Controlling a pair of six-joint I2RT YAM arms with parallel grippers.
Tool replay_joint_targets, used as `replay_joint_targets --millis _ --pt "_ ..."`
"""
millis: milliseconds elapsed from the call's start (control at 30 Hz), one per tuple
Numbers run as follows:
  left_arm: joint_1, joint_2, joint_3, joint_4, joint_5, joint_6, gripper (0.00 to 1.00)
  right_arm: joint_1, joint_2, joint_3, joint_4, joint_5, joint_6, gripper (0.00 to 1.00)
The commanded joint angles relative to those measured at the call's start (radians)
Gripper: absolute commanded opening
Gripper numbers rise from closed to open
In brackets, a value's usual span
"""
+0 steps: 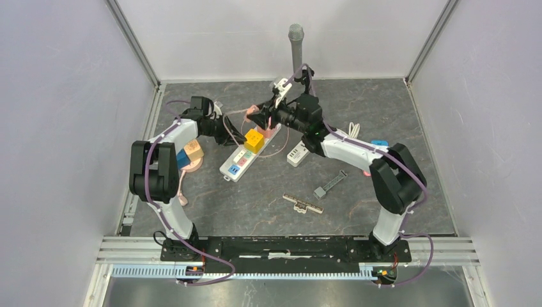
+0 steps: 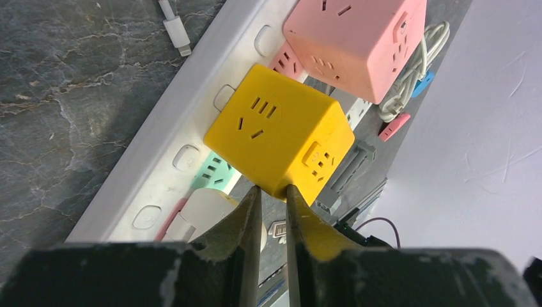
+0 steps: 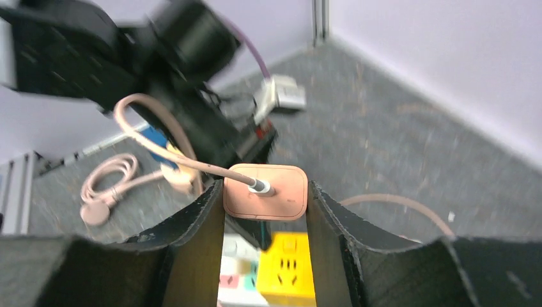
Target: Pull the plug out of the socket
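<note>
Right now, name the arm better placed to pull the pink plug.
Right. The right gripper clamps the pink plug on both sides. The left gripper, nearly closed, sits at the yellow cube corner, apparently pinching it.

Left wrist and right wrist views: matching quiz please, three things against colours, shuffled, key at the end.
Things:
1. gripped plug, in the right hand
2. seated cube, on the strip
3. power strip

Colours:
a. white
b. pink
c. yellow

Pairs: 1-b, 2-c, 3-a.
</note>
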Motion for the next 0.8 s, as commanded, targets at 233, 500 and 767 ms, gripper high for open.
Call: replay_joint_targets --millis 233,500,767 --pt "-0.004 0.024 0.028 -0.135 -0.168 0.075 0.28 -0.023 -0.225 -0.016 -0.046 0.090 -0.126 0.00" --pt "-0.006 -0.050 0.211 -0.219 -0.146 0.090 0.51 -0.169 -0.499 -0.244 -0.150 0.238 -0.137 0.00" --pt "-0.005 -0.085 0.231 -0.252 -0.187 0.111 0.78 -0.292 -0.591 -0.338 -0.356 0.585 -0.007 0.00"
